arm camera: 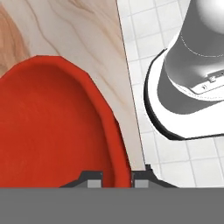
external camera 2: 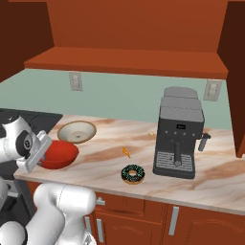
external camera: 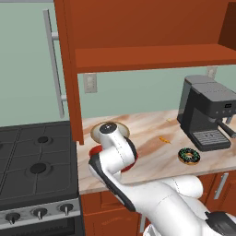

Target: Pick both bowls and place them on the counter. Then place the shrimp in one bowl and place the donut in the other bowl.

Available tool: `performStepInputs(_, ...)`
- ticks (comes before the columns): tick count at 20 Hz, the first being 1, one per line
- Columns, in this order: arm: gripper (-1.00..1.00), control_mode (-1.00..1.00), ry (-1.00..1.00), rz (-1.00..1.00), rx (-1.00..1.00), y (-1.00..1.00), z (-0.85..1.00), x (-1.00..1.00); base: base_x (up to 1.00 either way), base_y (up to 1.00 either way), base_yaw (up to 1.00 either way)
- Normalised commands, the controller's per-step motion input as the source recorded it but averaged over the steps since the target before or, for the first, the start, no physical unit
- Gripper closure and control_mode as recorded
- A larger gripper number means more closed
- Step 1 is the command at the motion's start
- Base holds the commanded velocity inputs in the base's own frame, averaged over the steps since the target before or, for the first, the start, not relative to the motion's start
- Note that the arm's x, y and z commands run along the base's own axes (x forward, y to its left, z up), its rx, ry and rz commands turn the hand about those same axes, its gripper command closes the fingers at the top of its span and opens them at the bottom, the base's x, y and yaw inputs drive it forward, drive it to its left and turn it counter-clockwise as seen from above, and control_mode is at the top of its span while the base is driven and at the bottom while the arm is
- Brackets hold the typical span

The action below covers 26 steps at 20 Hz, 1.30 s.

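The arm folds low over the counter's [external camera 2: 210,179] near left end, its gripper [arm camera: 117,175] clamped on the near rim of the red bowl [external camera 2: 60,153], one finger inside and one outside. That bowl sits on the counter by the front edge, with nothing in it. The beige bowl [external camera 2: 76,131] lies just behind it, also bare. The shrimp [external camera 2: 126,152] rests mid-counter and the donut [external camera 2: 133,173] nearer, both left of the coffee machine [external camera 2: 179,139].

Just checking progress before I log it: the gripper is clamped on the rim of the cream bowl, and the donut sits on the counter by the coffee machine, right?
Not quite: the gripper pinches the red bowl's rim, as the hand view shows. The donut does sit on the counter by the coffee machine.
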Motion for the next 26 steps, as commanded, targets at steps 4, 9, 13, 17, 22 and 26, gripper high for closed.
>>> performStepInputs(4, 1.00, -1.00, 0.01, 0.00, 0.00, 0.00, -0.26, 0.02, 0.00, 0.00, 0.00)
performStepInputs(9, 1.00, -1.00, 0.03, -0.01, 0.00, -0.07, -0.26, -0.07, 0.00, 0.00, 0.00)
performStepInputs(13, 1.00, -1.00, 0.01, 0.00, 0.00, -0.12, -0.17, 0.01, 0.00, 0.00, 0.00)
performStepInputs(17, 1.00, -1.00, 0.00, 0.00, 0.00, -0.10, -0.11, 0.09, 0.00, 0.00, 0.00)
performStepInputs(22, 1.00, -1.00, 0.00, 0.00, 0.00, -0.08, -0.07, 0.05, 0.00, 0.00, 0.00)
performStepInputs(26, 1.00, -1.00, 0.00, 0.00, 0.00, -0.11, -0.09, 0.00, 0.00, 0.00, 0.00)
